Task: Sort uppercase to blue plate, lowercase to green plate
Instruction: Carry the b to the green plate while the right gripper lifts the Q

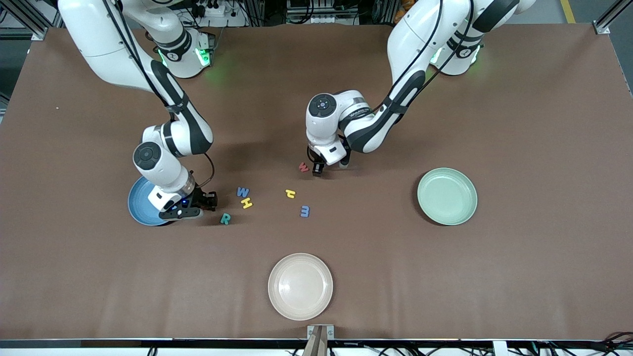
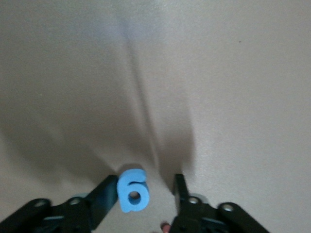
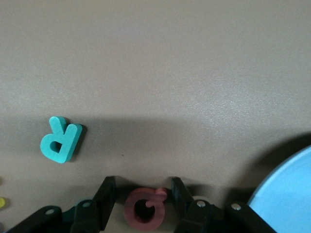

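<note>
My right gripper is low beside the blue plate, open around the red Q on the table; the Q's tail nearly touches one finger. The teal R lies close by, with the blue W and yellow H beside it. My left gripper is down at mid-table, open around the blue g, which rests against one finger with a gap to the other. The red w lies next to it. The yellow h and blue m lie nearer the front camera. The green plate is empty.
A cream plate sits near the table's front edge, nearer the camera than the letters. The brown table is bare toward the left arm's end past the green plate.
</note>
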You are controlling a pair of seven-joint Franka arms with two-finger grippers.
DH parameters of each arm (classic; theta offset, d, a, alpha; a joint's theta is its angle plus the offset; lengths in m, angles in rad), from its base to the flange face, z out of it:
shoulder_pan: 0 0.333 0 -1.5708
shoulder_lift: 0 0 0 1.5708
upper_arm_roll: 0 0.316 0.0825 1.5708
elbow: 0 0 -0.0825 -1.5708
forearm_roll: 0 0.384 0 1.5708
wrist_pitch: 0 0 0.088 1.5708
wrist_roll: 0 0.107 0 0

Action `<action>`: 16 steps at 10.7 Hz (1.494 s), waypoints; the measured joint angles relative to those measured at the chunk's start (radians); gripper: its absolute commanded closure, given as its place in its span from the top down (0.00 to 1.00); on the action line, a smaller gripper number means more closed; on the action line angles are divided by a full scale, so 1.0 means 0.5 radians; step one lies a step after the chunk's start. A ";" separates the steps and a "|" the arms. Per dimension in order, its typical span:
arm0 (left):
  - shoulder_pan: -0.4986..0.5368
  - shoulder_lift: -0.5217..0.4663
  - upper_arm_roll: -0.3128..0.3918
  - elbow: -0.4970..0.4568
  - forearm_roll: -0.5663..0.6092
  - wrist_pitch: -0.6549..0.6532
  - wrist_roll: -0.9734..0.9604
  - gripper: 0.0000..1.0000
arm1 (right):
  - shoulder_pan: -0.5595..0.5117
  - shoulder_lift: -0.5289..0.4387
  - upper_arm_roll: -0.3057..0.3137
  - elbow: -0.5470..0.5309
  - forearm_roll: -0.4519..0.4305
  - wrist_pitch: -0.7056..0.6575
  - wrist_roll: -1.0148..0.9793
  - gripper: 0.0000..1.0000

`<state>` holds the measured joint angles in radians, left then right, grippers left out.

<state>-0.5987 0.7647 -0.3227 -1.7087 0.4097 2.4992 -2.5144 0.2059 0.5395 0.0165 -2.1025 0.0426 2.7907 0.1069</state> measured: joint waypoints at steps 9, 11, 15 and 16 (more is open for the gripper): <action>0.112 -0.037 0.016 0.016 0.003 -0.005 0.052 0.00 | 0.002 -0.028 0.004 -0.034 -0.049 0.007 -0.001 0.36; 0.184 -0.100 0.016 0.017 0.003 -0.077 0.140 0.00 | 0.002 -0.044 0.004 -0.048 -0.052 -0.006 -0.005 0.32; 0.362 -0.248 0.010 0.020 0.003 -0.170 0.242 0.00 | 0.002 -0.045 0.003 -0.051 -0.052 -0.002 -0.017 0.31; 0.424 -0.279 0.007 0.019 0.003 -0.201 0.306 0.00 | 0.002 -0.045 0.003 -0.050 -0.052 -0.002 -0.018 0.31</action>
<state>-0.3867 0.6252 -0.3190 -1.6991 0.4114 2.3985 -2.3614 0.2071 0.5167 0.0181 -2.1277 0.0164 2.7898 0.0982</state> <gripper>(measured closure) 0.727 0.652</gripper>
